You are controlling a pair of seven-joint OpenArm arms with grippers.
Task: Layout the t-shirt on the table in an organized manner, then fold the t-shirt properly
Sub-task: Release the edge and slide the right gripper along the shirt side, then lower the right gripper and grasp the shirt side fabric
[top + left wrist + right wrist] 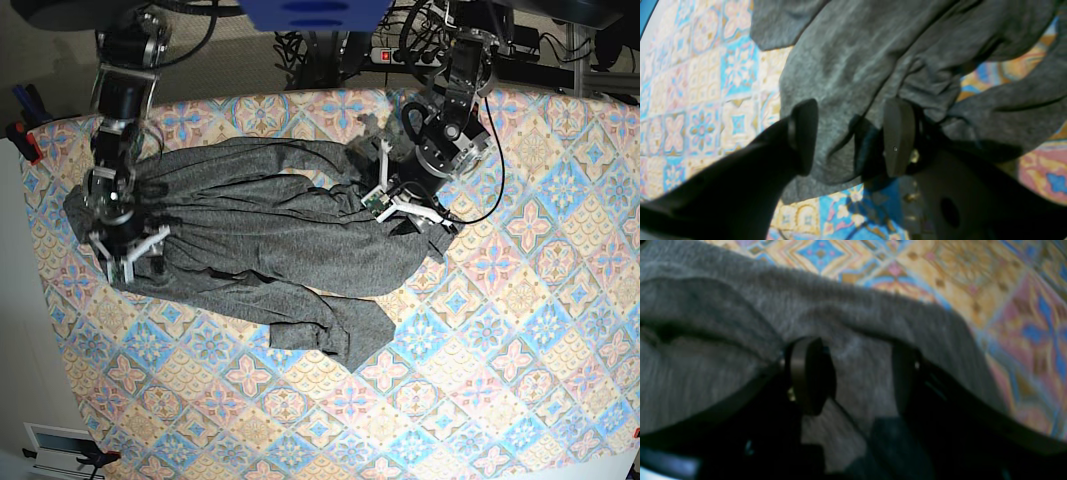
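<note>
The dark grey t-shirt [260,230] lies wrinkled across the upper left of the patterned table [480,330], with a sleeve or corner trailing toward the middle. My left gripper [400,205] stands over the shirt's right end. In the left wrist view its jaws [850,136] are apart, with a fold of the t-shirt [846,60] lying between them. My right gripper [130,255] is at the shirt's left end. Its jaws [857,373] are also apart, straddling grey t-shirt fabric [706,373] near its edge, with table [973,280] showing beyond.
Cables and a power strip [400,55] sit behind the table's far edge. The table's left edge [30,260] runs close to my right gripper. Patterned cloth [706,100] shows bare beside the shirt in the left wrist view.
</note>
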